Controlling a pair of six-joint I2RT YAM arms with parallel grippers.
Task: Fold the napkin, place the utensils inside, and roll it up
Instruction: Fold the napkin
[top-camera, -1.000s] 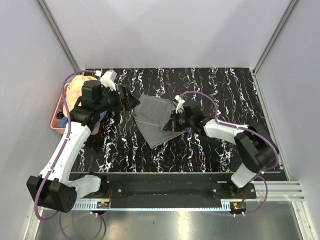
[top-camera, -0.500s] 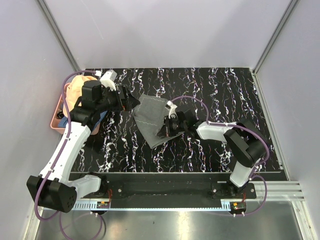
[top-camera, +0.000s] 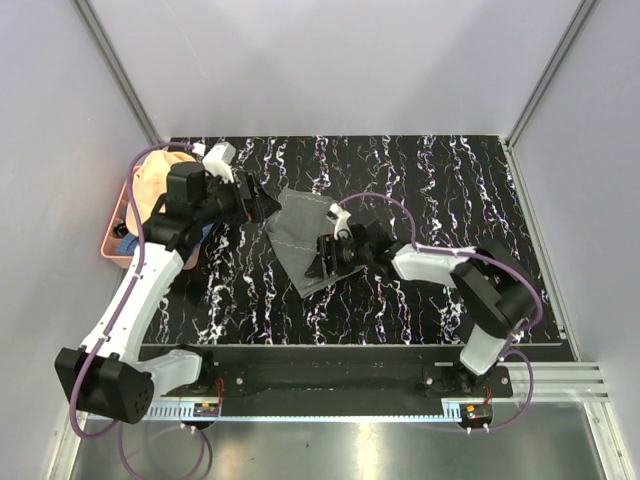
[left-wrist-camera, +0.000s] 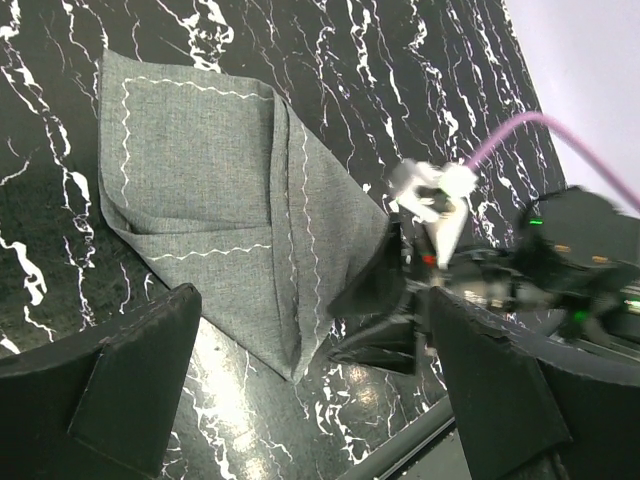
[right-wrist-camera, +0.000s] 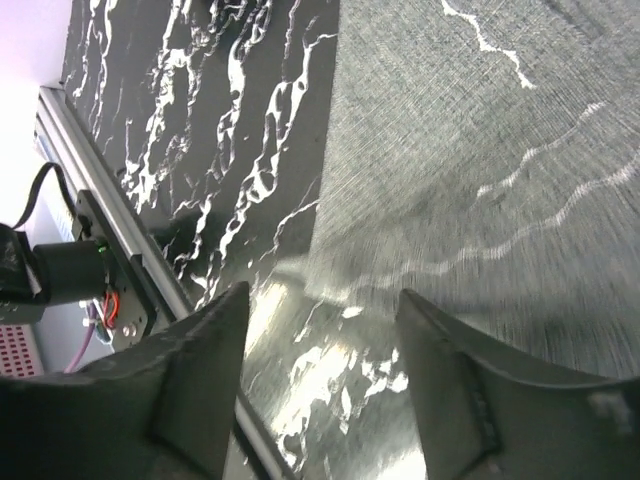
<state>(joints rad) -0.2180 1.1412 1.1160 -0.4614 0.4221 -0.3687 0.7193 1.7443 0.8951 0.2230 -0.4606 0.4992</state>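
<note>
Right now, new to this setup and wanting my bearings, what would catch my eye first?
The folded grey napkin with white stitching lies mid-table on the black marbled table. The right gripper is open at its near-right edge, and the left gripper is open by its far-left corner. A peach hat sits in a pink tray at the far left.

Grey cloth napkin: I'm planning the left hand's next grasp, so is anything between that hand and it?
Nothing visible. The open left hand hovers beside the grey stitched cloth napkin's left edge, with only bare black marbled tabletop between.
</note>
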